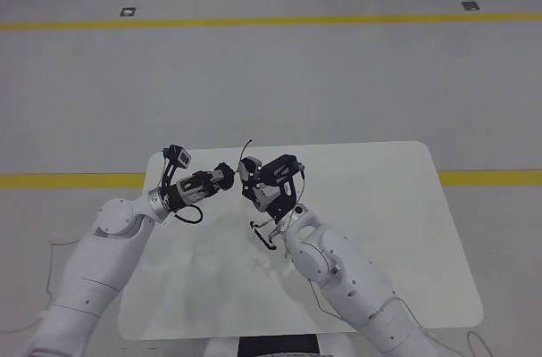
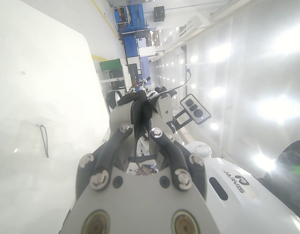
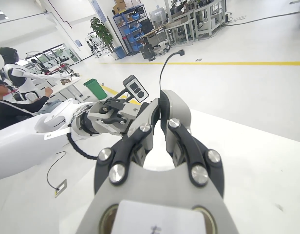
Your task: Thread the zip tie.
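White workshop floor all round, yellow floor lines (image 1: 253,20) running across it, and in the middle a white round-cornered table (image 1: 413,268). Both arms were up over its far left part, meeting nose to nose above the top.

Right claw (image 3: 160,107) first: fingers pinched tight together, and clamped between the pads was the black plastic zip tie (image 3: 161,74). Its strap stood straight up out of the grip, then bent over so that the small square head (image 3: 181,52) hung free in the air, well clear of the table.

Left claw (image 2: 140,109) sat tip to tip with the right one, just beside its fingers, and it was drawn closed too. A thin dark strip ran between its pads back toward the palm. I took that for the tie's other end, though the dark pads made it hard to be sure.

So where were we? By my reading this was the lining-up step: tie held off the table between two grips, head loose, nothing through the slot as far as I could see. The next move, I'd say, called for bending the strap round until the tail tip and the head's opening faced each other squarely, then a slow, straight feed. Fiddly work, that: the slot was small and the strap looked springy, and a slight twist in either wrist would likely send the tip past the head.
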Robot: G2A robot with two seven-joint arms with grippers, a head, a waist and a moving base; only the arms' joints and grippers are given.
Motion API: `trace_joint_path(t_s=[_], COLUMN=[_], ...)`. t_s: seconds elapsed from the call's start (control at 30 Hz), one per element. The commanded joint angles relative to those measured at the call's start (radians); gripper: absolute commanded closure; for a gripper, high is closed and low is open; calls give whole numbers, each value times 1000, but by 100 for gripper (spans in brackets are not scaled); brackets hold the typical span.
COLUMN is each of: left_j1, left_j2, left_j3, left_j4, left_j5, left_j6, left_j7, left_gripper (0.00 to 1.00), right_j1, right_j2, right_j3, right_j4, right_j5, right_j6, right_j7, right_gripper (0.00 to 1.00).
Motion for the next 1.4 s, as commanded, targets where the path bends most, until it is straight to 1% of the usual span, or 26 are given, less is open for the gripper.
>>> trace_joint_path(t_s=[0.0,0.23,0.53,0.97,1.37], left_j1=[0,0,0,0,0], left_j2=[0,0,0,0,0], left_j3=[0,0,0,0,0], left_j4=[0,0,0,0,0], left_j5=[0,0,0,0,0], left_j6=[0,0,0,0,0], left_j7=[0,0,0,0,0], left_gripper=[100,100,100,100,100], right_j1=[-1,-12,-17,-22,-15], right_j2=[-1,0,-2,-7,-14], right_j3=[2,15,14,20,17], right_j4=[-1,-15,-14,-15,4], right_j5=[-6,-23,-31,-46,-50], right_j6=[2,-4,-15,-14,-15], right_j7=[-1,9,26,10,19], right_gripper=[100,100,100,100,100])
